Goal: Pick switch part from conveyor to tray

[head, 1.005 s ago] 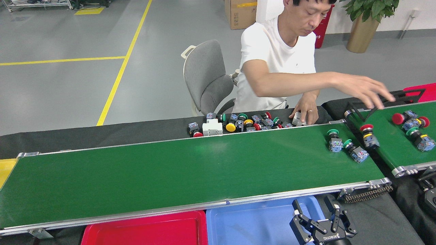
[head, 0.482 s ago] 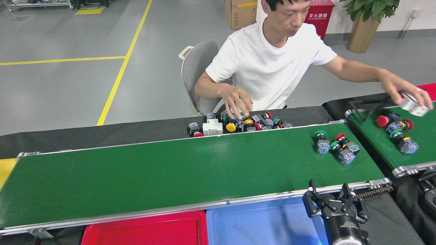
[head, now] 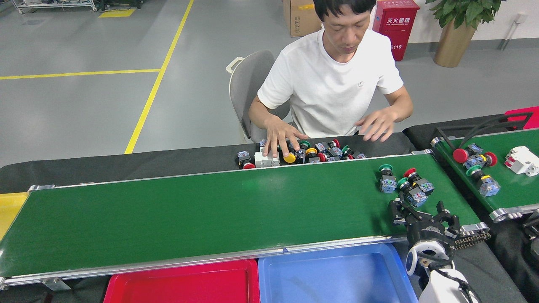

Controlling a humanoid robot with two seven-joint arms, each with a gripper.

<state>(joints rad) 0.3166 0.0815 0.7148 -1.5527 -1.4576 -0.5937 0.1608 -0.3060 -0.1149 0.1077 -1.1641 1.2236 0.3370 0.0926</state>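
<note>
Head view: your right end effector (head: pixel 422 209) hovers over the conveyor's right end, fingers spread wide and empty.

Three switch parts (head: pixel 405 185) lie clustered on the conveyor (head: pixel 210 210) just beyond those fingers, apart from them. At the near edge you see a red tray (head: pixel 181 284) and a blue tray (head: pixel 337 277) side by side, both with nothing in them. A second green belt (head: pixel 509 181) at right carries more switches and a white block (head: pixel 522 160). Across the belt, a person's hand (head: pixel 280 136) rests on a loose pile of parts (head: pixel 311 152) on the black table (head: pixel 126 166). Your left end effector is out of sight.
</note>
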